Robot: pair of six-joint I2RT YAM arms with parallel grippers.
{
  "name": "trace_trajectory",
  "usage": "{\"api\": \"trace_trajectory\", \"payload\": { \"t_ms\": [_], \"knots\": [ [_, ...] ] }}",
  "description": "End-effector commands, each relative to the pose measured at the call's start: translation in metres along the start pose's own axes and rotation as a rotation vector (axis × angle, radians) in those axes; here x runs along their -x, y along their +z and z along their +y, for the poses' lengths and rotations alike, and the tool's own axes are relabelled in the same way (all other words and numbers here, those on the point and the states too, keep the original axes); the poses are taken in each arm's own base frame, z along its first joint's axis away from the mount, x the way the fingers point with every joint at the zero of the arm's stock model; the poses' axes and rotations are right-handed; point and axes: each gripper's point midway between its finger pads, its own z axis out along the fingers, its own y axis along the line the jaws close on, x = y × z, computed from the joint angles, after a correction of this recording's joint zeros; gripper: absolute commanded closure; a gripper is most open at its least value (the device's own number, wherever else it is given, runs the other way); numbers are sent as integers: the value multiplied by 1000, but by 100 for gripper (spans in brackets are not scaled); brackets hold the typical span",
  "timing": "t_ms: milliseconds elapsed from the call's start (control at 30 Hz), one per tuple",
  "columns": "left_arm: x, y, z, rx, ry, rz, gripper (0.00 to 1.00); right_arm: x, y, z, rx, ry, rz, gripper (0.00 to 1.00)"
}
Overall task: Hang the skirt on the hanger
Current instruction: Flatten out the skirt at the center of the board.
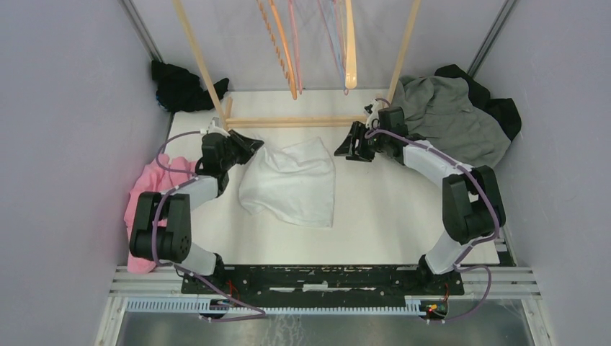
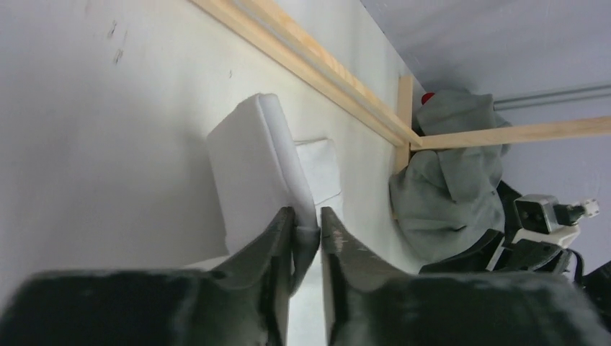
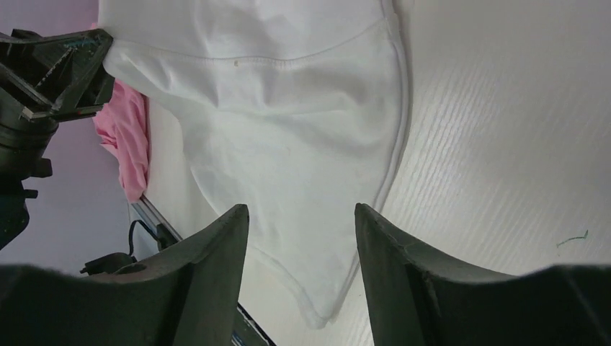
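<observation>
Two arms flank the white skirt (image 1: 292, 180), mid-table with one corner raised in the top view: left gripper (image 1: 248, 144) at its far-left corner, right gripper (image 1: 346, 148) just off the far-right corner. Hangers (image 1: 350, 58) dangle from the wooden rack (image 1: 295, 122) just behind; grey garment (image 1: 454, 115) crowds the right, open table nearer the bases. Left wrist: fingers narrow, a fold of white cloth pinched between them. Right wrist: fingers wide, nothing in them, skirt spread below. Light, limp cloth, I'd say. It'll sag and fold, so take both top corners and mind the rack's low bar.
</observation>
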Motion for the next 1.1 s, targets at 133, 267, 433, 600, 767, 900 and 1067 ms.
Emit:
{"api": "trace_trajectory", "payload": {
  "t_ms": [133, 267, 433, 600, 767, 900, 1067],
  "knots": [
    [25, -1, -33, -94, 128, -53, 38, -37, -21, 6, -67, -178, 53, 39],
    [27, -15, -24, 21, 153, -73, 22, -67, -27, -4, -157, -238, 80, 39],
    [38, -12, -6, 176, 200, -80, 21, -25, -14, -6, -230, -320, -2, 39],
    [41, 9, 14, 258, 216, -55, 22, 21, 22, -2, -223, -356, -52, 44],
    [44, 29, 39, 343, 244, -34, 23, 55, 63, 8, -162, -334, -79, 53],
    [46, 39, 55, 391, 261, -11, 23, 71, 83, 2, -180, -364, -69, 49],
    [45, 47, 63, 385, 254, 7, 23, 73, 102, -12, -207, -369, -34, 44]
  ]
}}
